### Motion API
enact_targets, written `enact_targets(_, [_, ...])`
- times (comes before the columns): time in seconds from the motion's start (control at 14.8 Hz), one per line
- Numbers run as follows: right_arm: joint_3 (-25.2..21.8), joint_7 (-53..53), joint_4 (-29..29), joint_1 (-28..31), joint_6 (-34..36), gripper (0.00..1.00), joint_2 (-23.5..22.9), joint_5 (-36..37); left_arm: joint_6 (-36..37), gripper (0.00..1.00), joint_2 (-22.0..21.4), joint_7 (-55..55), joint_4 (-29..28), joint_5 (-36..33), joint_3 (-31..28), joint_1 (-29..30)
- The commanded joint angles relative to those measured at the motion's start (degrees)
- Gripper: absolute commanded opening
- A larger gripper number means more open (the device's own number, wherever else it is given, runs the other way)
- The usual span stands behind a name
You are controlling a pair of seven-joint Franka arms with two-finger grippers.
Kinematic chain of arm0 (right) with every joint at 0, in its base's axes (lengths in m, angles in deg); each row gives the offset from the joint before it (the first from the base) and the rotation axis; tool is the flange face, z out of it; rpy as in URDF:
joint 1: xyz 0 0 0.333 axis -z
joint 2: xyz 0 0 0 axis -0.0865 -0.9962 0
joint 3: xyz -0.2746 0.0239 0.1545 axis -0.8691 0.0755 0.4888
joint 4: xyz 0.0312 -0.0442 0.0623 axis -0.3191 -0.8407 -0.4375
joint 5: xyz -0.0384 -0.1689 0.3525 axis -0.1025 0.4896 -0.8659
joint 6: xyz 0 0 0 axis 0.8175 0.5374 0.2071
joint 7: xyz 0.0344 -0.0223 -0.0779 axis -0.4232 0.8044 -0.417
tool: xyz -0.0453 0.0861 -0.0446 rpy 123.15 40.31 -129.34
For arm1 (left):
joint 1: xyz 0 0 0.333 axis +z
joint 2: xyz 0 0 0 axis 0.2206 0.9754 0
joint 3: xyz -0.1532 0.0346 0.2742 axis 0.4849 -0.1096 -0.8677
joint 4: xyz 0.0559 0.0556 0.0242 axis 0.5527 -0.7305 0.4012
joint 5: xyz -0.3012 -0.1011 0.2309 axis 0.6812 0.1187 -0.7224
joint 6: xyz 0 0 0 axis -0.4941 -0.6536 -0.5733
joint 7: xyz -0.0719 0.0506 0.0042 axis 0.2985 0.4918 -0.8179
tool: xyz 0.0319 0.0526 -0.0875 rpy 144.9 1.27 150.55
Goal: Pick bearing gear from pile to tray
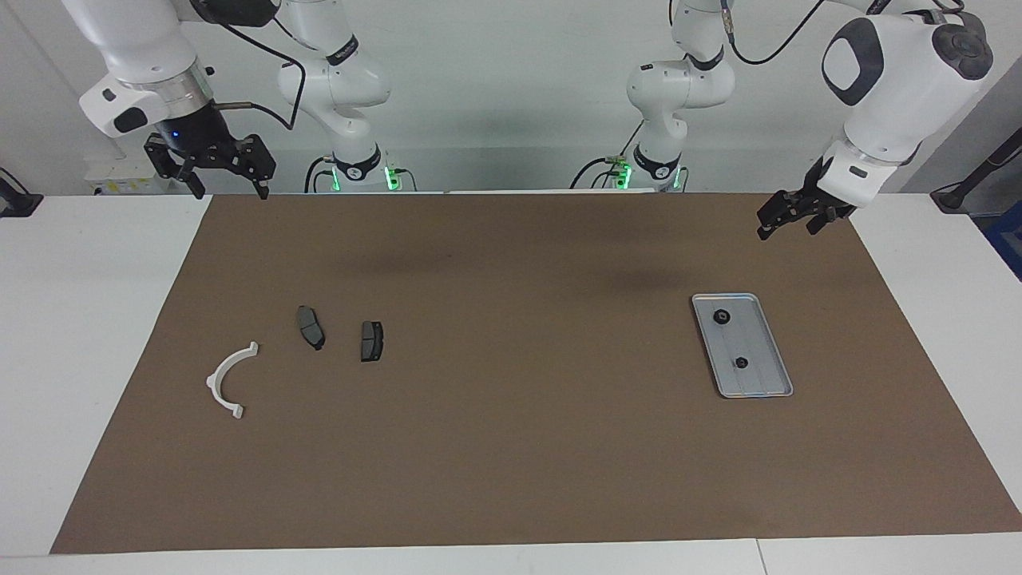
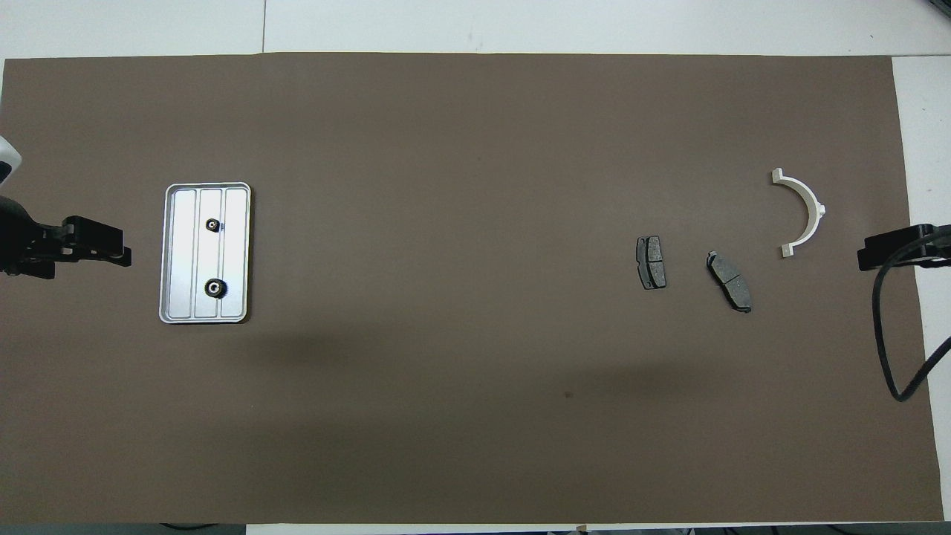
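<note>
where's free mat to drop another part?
Widest bare stretch: between tray and brake pads, plus the mat strip farthest from the robots. Crowded around pads and white bracket. Tray already holds two gears.

A robotics lab. Two white Franka arms stand on fixed bases with green status lights at the tabletop's (image 1: 80, 335) 12 o'clock edge in the facing view, black cables trailing from them against a plain pale wall. The white tabletop is covered by a brown mat (image 1: 511, 447), bare but for a few small mechanical parts.
</note>
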Motion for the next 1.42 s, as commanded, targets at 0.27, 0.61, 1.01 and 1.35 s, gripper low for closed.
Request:
enact_targets(0.27, [0.3,0.2,-0.6,0.9,-0.8,1.00,0.5,-0.5,-1.2,1.00,-1.1,0.5,0.0,-0.7,0.5,0.6])
enact_targets(0.61, [0.3,0.3,-0.6,0.9,-0.8,1.00,0.5,-0.8,-1.3,1.00,-1.1,0.6,0.0,-0.7,0.3,0.6])
enact_targets(1.01, [0.3,0.3,-0.6,0.9,-0.9,1.00,0.5,-1.0,-0.5,1.00,-1.2,0.5,1.1,-0.8,0.7,0.6])
enact_targets(1.35, [0.3,0.3,-0.6,0.9,-0.8,1.00,0.5,-1.0,-0.2,1.00,-1.2,0.5,1.8,-0.9,0.7,0.6])
